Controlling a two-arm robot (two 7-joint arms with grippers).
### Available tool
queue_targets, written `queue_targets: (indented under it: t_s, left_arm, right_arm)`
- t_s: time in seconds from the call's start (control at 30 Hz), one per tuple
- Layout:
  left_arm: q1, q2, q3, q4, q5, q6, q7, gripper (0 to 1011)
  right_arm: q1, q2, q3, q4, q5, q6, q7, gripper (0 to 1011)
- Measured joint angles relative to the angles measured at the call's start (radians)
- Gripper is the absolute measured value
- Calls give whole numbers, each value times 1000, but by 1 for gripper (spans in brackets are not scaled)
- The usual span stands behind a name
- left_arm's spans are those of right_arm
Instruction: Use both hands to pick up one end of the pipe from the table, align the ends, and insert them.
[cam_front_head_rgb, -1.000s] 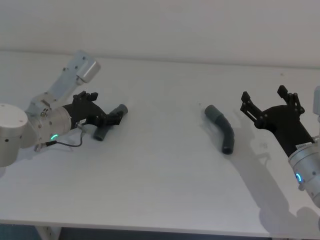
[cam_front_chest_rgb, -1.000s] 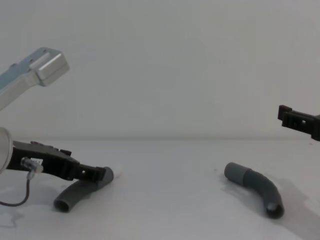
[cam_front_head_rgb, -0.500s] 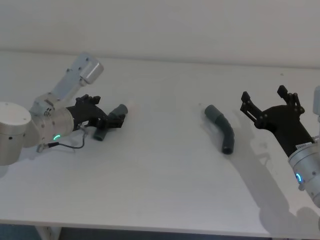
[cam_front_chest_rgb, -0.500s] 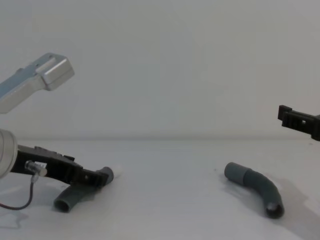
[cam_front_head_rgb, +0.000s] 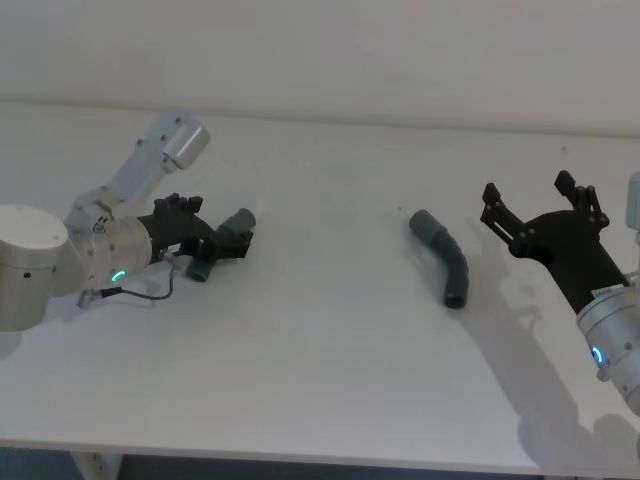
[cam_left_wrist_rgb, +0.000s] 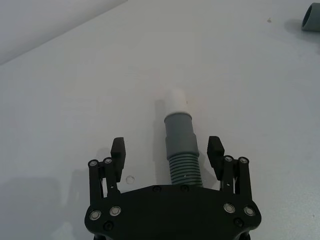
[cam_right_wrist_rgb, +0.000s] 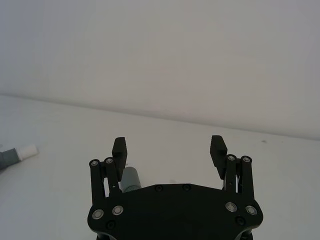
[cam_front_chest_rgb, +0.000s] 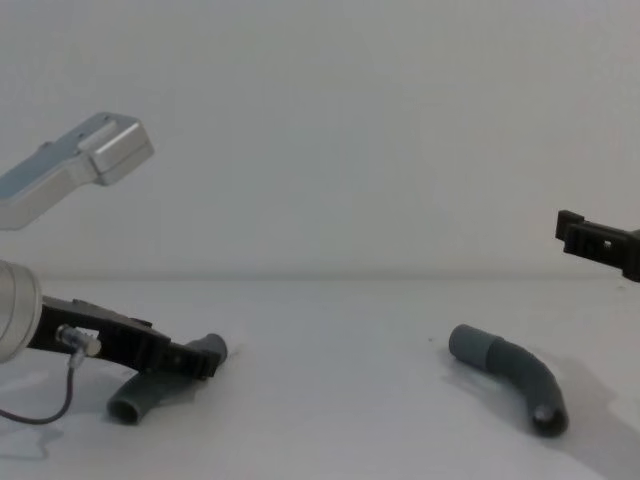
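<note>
Currently: 2 hose pieces, 2 grippers, 1 white table (cam_front_head_rgb: 320, 380).

Item 1: left hose piece (cam_left_wrist_rgb: 183, 167), on the table, left-middle of the head view.
- The left gripper (cam_left_wrist_rgb: 167, 146) sits low over it, close to the tabletop. Its fingers are spread and not touching the hose.
- 1 finger stands on each side of the ribbed section, just behind the smooth collar (cam_left_wrist_rgb: 179, 131).
- The white tip (cam_left_wrist_rgb: 175, 99) projects beyond the fingertips, toward the upper centre of the left wrist view.
- Judged reason: this straddle readies a grip on the ribs while leaving the tipped end free for mating.

Item 2: right hose piece (cam_front_head_rgb: 447, 262), on the table, centre-right of the head view.
- Its plain collar (cam_front_head_rgb: 428, 228) points to the upper left and the curved body runs to the lower right.
- The right gripper (cam_front_head_rgb: 530, 200) hangs to the right of it, apart from it, with fingers spread and empty.
- The chest view puts this gripper at the right edge, well above the tabletop.
- The piece lies outside the fingers — its collar end peeks beside 1 finger in the right wrist view.
- Judged reason: it is held in wait, aimed toward the back wall, with the descent not yet made.
</note>
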Motion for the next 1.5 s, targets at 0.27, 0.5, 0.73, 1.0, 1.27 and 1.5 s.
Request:
queue_targets:
  t_s: [0.27, 0.5, 0.73, 1.0, 1.27, 1.5]
  left_arm:
    - [1, -5, -3, -1, 1, 8, 2, 855]
    - [2, -8, -4, -2, 2, 12, 3, 639]
    - [2, -9, -4, -2, 2, 13, 4, 418]
    - [3, -10, -5, -2, 2, 14, 4, 341]
    - [3, -10, -5, -2, 2, 15, 4, 341]
    - [3, -11, -5, -2, 2, 16, 5, 341]
  right_arm:
    - [0, 0, 0, 0, 0, 0, 0, 1010]
    - [0, 0, 0, 0, 0, 0, 0, 1010]
    - [0, 0, 0, 0, 0, 0, 0, 1010]
    - [0, 0, 0, 0, 0, 0, 0, 1010]
    - [0, 0, 0, 0, 0, 0, 0, 1010]
    - [1, 0, 0, 0, 0, 2, 1, 1010]
